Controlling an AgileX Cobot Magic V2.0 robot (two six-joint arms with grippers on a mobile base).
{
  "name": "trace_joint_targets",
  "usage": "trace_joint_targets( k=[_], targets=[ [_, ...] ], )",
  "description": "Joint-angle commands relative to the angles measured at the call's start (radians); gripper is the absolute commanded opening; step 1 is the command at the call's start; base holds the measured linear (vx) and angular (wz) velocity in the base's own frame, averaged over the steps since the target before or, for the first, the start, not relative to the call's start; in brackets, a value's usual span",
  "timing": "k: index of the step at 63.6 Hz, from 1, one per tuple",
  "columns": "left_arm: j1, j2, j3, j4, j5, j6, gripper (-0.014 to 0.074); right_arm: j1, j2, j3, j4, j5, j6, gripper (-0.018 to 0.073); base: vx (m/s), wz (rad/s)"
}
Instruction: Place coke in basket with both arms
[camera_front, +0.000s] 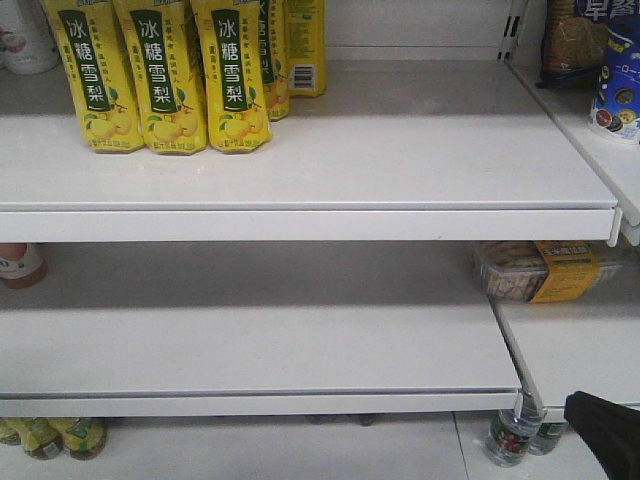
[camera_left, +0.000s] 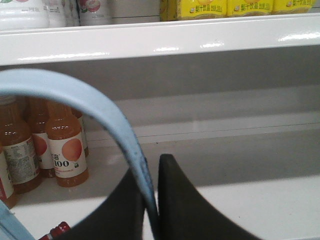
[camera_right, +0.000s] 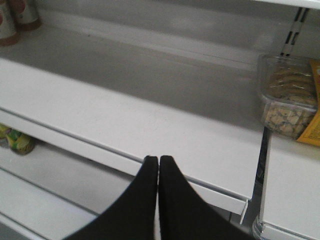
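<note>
Three yellow cartons (camera_front: 160, 75) read 冰糖雪梨; orange bottle (camera_left: 67, 152) "100". L gripper (camera_left: 150, 167) pinches basket handle (camera_left: 107, 117); R gripper (camera_right: 158, 160) closed, empty.

Left gripper (camera_left: 151, 172) fingers pinch a light blue strap; right gripper (camera_right: 158, 159) fingers pressed together

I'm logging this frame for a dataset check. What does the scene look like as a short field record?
setting: white store shelf
left claw: shut on the basket handle
right claw: shut, holding nothing
coke: red cap at the left wrist view's bottom edge, probably the bottle
upper shelf: yellow drink cartons
right side: clear snack tub
</note>
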Motion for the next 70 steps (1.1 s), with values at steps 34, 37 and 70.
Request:
trace_joint_targets(
  k=[34,37,70],
  targets=[
    [0.0,-0.022,-0.003,0.05,-0.148,0.056,-0.0006,-0.365,-0.416,0.279,0.107,-0.244,0.14,-0.0005,0.0,0.0],
    [0.0,-0.022,-0.003,0.05,-0.148,0.056,-0.0006,-0.385,-0.429,0.279,0.094,-0.258,0.137,-0.0005,0.0,0.0],
    [0.0,-0.022,-0.008,0.05,-0.144,0.056,-0.0006,-0.392,-0.427,0.279,-0.081,-0.309,0.138,-0.0005,0.0,0.0]
  ],
)
